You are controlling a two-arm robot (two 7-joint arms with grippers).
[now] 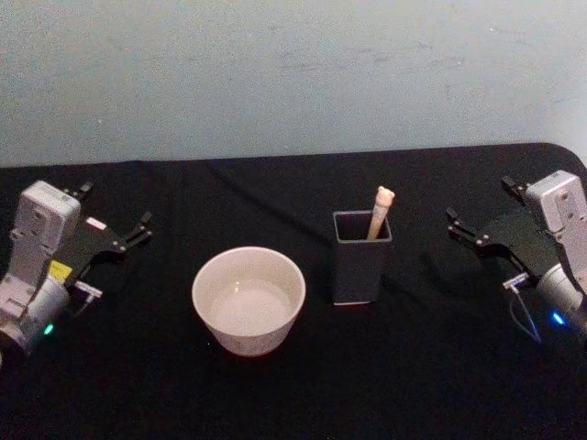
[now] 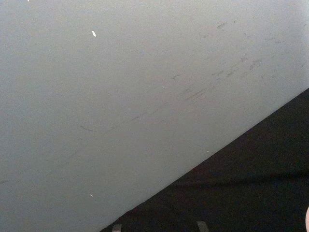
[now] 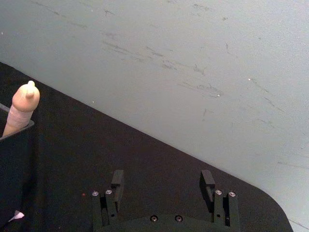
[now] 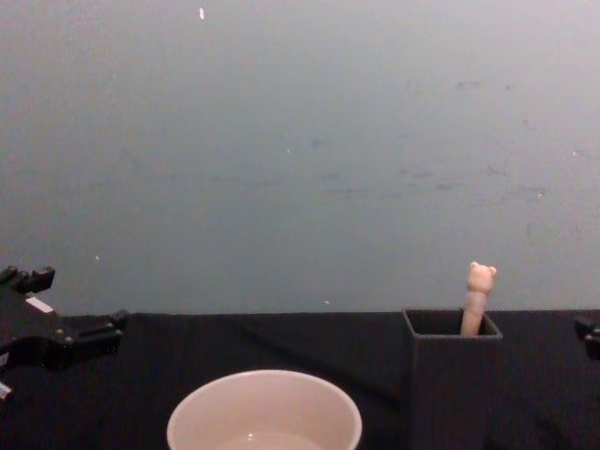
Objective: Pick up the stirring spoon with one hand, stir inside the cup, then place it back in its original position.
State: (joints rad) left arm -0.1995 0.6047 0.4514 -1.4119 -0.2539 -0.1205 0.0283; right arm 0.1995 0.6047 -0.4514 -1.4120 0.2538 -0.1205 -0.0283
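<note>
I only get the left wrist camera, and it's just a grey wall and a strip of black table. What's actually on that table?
Observer: A cream cup and a dark grey holder stand side by side on the table, the holder on the robot's right.
Operator: Is anything in the holder?
Observer: Yes, the stirring spoon stands in it, its bear-head handle poking above the rim.
Operator: And the robot's hands?
Observer: The left gripper and the right gripper are both open, one at each side of the table, touching nothing.
</note>
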